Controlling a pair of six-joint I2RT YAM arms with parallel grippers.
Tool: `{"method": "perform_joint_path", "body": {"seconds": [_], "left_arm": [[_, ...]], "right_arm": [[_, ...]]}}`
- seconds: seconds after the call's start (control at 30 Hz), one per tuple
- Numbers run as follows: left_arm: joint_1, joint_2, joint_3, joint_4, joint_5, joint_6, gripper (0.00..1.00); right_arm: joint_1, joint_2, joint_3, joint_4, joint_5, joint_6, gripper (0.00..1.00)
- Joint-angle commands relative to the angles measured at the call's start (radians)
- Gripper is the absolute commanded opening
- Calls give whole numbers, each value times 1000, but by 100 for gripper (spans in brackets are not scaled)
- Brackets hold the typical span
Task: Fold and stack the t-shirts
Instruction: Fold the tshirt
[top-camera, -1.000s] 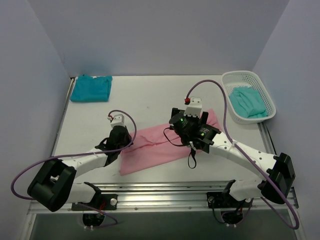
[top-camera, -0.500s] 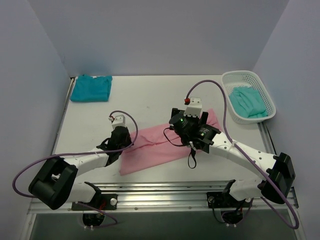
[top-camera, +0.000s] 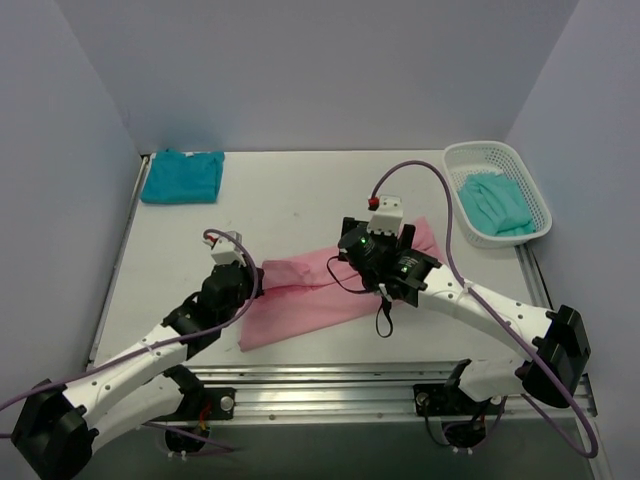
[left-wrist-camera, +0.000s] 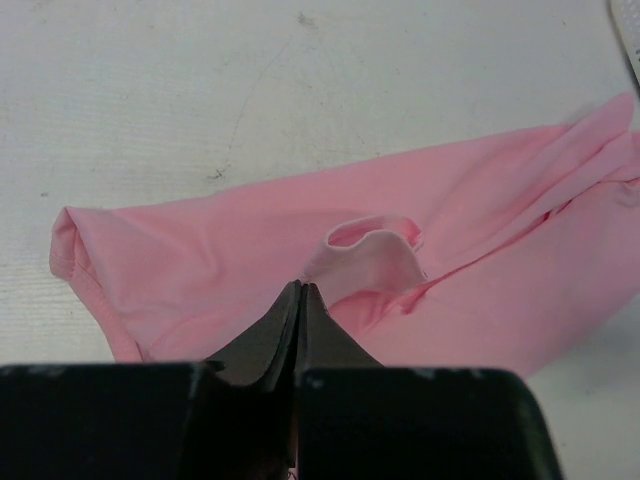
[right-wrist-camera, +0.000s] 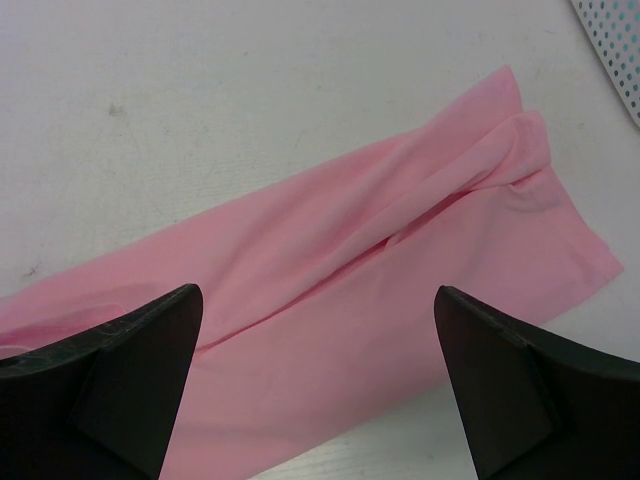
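Pinching a raised pucker of the pink shirt (left-wrist-camera: 200, 260) with the left claw (left-wrist-camera: 301, 292), pressed tight, near the shirt's 8 o'clock end on the surface (top-camera: 300, 195). Holding the right claw (right-wrist-camera: 317, 300) spread wide above its 2 o'clock half, gripping nothing. Risks slipping off such a thin bite when lifting, or dragging one layer only and bunching the fold.

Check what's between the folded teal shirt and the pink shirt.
Top view: bare table, except the left arm's purple cable looping near the pink shirt.
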Motion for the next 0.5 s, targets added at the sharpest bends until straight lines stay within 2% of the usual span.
{"method": "perform_joint_path", "body": {"seconds": [0.0,0.27,0.47], "left_arm": [[-25,-55,4,-144,-33,-35,2],[-105,-138,-56,-212,0,-106,2],[-138,-21,-3,-239,17,-118,2]], "right_arm": [[12,-27,-8,9,18,3,96],[20,-54,-37,9,10,17,96],[29,-57,-40,-5,-2,28,96]]}}
